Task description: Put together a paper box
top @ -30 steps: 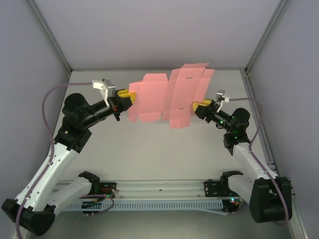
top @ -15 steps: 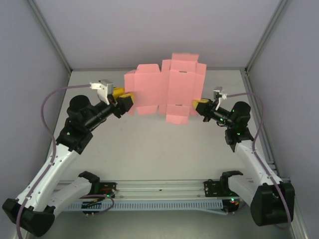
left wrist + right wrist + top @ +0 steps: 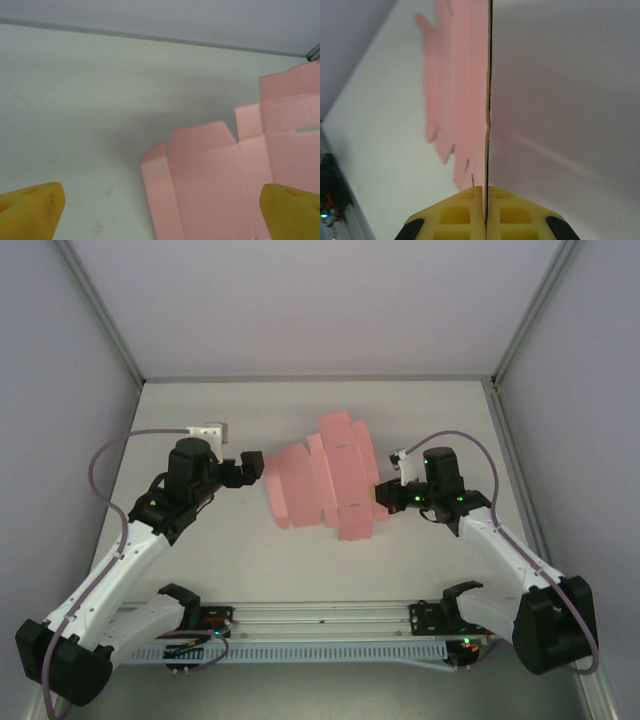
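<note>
We see box (image 3: 325,480) as flat die-cut sheet, no flaps closed, nearly all folding left; right tool (image 3: 384,496) pinches its edge, left tool (image 3: 250,464) wide, holding nothing.

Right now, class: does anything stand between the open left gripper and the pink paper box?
Nothing visible does. Only bare table separates the left gripper from the paper box's left edge; the right gripper is shut on its opposite edge.
</note>
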`<action>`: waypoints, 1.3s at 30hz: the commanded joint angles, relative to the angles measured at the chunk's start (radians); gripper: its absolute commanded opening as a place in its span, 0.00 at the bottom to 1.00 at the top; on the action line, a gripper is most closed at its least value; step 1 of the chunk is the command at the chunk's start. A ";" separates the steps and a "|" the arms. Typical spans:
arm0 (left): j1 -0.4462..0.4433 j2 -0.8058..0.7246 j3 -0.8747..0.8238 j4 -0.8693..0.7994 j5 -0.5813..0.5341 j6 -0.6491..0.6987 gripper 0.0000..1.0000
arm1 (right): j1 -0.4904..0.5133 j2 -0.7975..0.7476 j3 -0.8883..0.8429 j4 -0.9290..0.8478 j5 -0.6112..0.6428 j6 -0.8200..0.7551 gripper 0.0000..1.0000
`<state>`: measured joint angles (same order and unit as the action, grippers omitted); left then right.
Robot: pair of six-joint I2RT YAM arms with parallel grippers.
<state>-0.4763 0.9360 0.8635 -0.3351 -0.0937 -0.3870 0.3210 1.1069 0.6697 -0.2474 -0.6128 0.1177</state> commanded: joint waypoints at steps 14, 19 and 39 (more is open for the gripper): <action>-0.004 0.041 -0.015 -0.008 -0.005 -0.024 1.00 | 0.325 0.215 0.171 -0.026 0.946 -0.497 0.00; -0.004 0.071 -0.011 0.010 0.031 -0.025 0.99 | 0.381 0.274 0.173 0.029 1.062 -0.632 0.00; -0.007 0.319 0.058 0.172 0.191 -0.017 1.00 | 0.530 0.224 -0.052 0.561 1.128 -0.960 0.00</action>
<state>-0.4767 1.2171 0.8749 -0.2317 0.0288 -0.4133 0.8429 1.3605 0.6067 0.2680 0.4984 -0.8314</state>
